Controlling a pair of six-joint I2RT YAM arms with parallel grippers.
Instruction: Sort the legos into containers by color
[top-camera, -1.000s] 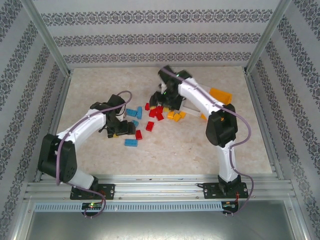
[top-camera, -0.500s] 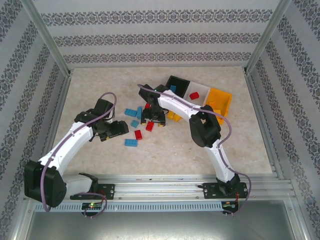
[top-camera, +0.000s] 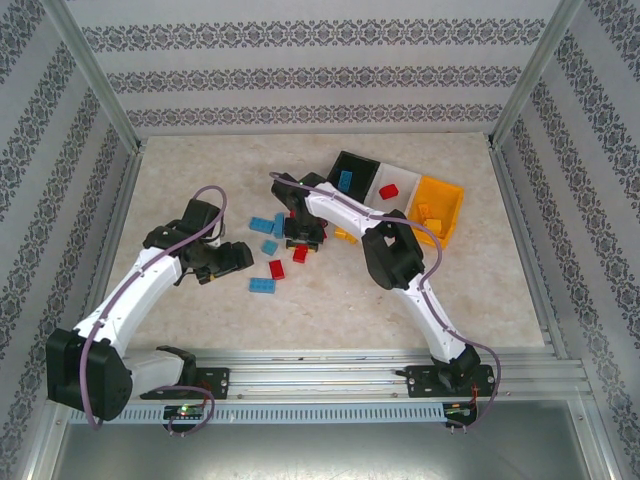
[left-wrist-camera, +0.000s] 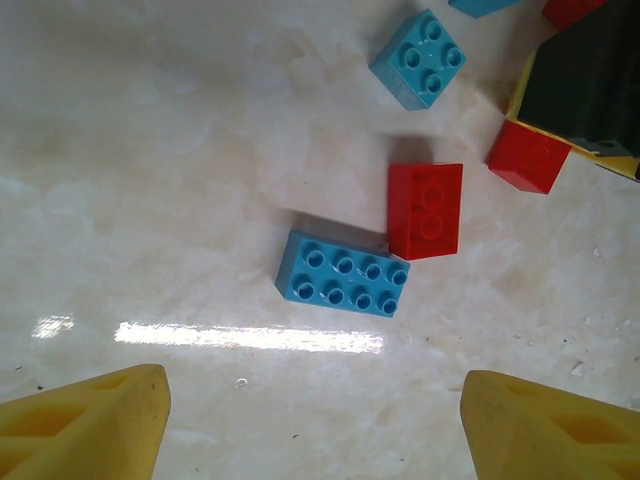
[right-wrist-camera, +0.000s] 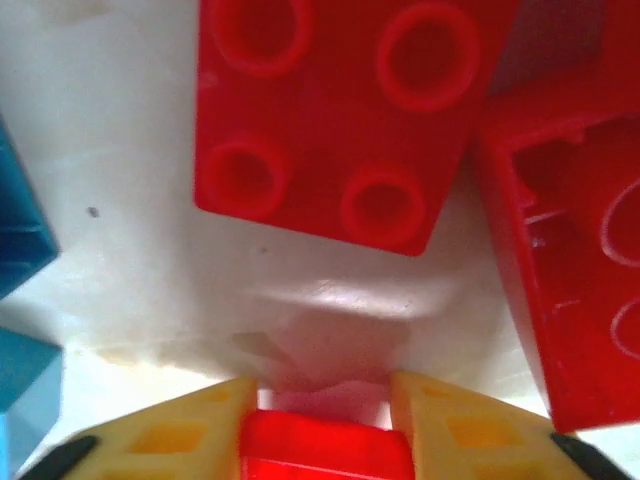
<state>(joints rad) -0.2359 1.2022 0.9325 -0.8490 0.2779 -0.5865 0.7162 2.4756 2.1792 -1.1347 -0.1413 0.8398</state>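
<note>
On the table: right gripper clamps a red lego.
Empty, the left gripper stands spread wide over a blue lego.

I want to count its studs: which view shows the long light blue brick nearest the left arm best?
The left wrist view: the long light blue brick lies flat, close up, all eight studs showing, a red brick beside it. The top external view shows that brick as a small blue bar.
</note>
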